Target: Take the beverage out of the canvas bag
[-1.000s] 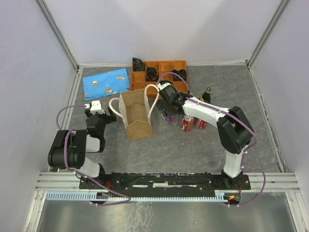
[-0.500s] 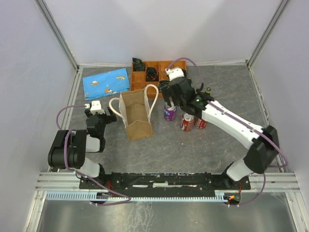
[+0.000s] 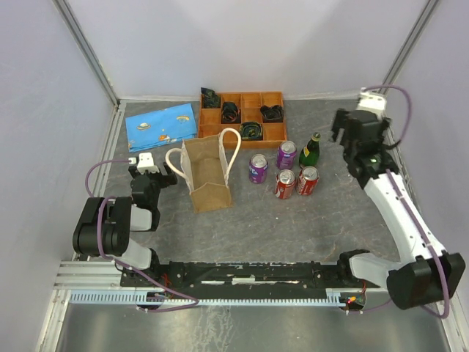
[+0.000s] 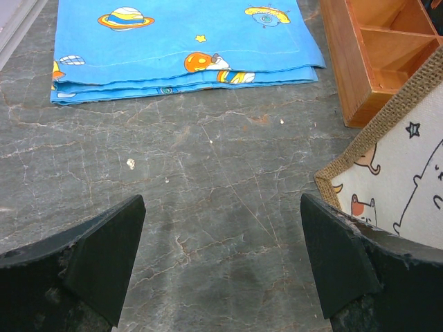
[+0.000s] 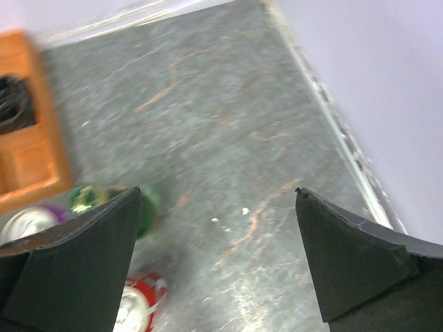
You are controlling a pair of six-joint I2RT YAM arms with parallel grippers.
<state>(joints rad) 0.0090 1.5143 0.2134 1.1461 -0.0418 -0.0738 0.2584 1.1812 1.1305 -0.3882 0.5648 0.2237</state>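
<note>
The tan-brown fabric canvas bag (image 3: 207, 176) stood upright, a purple beverage can (image 3: 258, 168) just beside it, apparently unloaded. The right gripper (image 5: 218, 197) hung well clear, wide open and empty. The left gripper (image 4: 221, 200) gaped empty near the bag.

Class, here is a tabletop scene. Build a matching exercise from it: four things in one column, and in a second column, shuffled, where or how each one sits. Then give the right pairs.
Column one:
1. blue cloth
2. green bottle
3. canvas bag
4. orange tray

Column two:
A. upright with its handles up, nearest the left claw
B. farthest back, split into compartments
C. lying flat at the far left
D. standing just right of the rear purple can

Pairs: 1-C, 2-D, 3-A, 4-B
</note>
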